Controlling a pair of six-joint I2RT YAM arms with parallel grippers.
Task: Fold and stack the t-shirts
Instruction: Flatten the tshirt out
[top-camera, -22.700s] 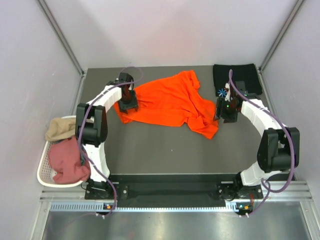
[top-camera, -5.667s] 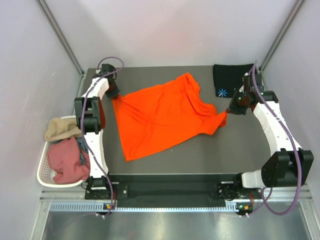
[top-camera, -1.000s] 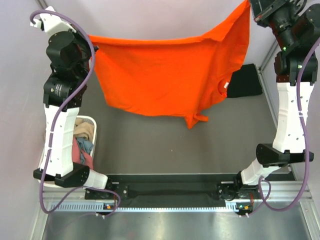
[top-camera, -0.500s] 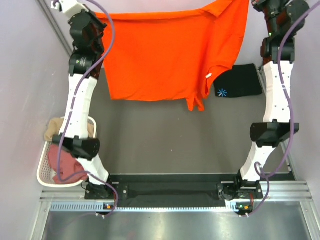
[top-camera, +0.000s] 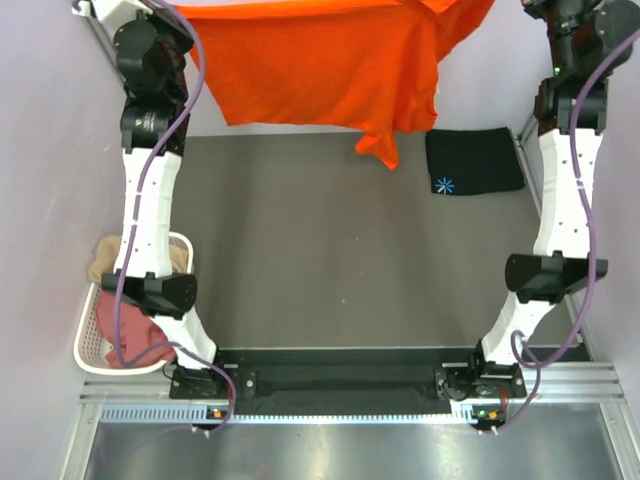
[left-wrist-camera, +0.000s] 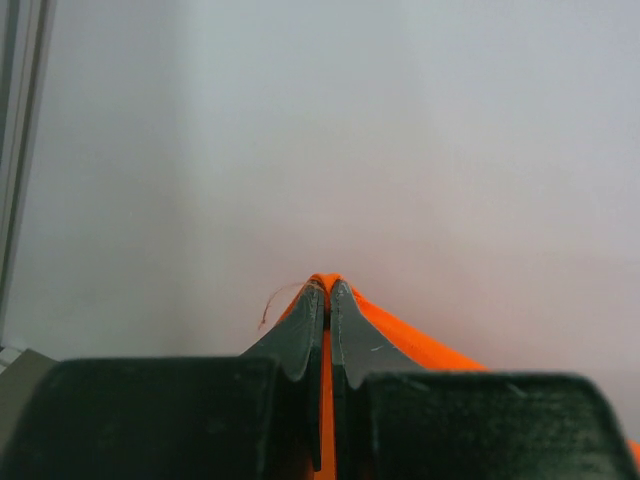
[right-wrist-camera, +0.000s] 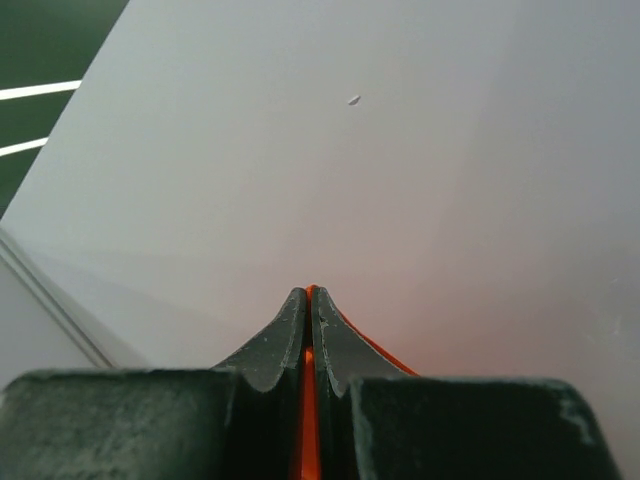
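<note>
Where the two white arms are bolted: the near edge of the dark grey table (top-camera: 330, 260), with the left arm (top-camera: 145, 200) on the left and the right arm (top-camera: 565, 190) on the right. Both reach high up.
White slotted plastic basket (top-camera: 85, 350): off the left side of the table, just beside the left arm.
In the basket: a dusty pink cloth shirt (top-camera: 125, 335) at the near end and a tan cloth shirt (top-camera: 105, 262) at the far end, both bunched up.
Black cloth t-shirt (top-camera: 475, 158): folded flat at the far right corner of the table. Its small light-blue starburst mark (top-camera: 442, 185) sits at the near left corner.
Bright orange cloth t-shirt (top-camera: 320, 60): up in the air over the far end of the table, stretched wide from one gripper to the other. One sleeve hangs lowest, near the black t-shirt.
Left gripper (left-wrist-camera: 326, 290): fingers pressed together with orange cloth pinched between them, holding the shirt's left top end.
Right gripper (right-wrist-camera: 310, 295): fingers pressed together on a thin strip of orange cloth, holding the shirt's right top end.
Pale wall (left-wrist-camera: 400, 120): behind both grippers.
</note>
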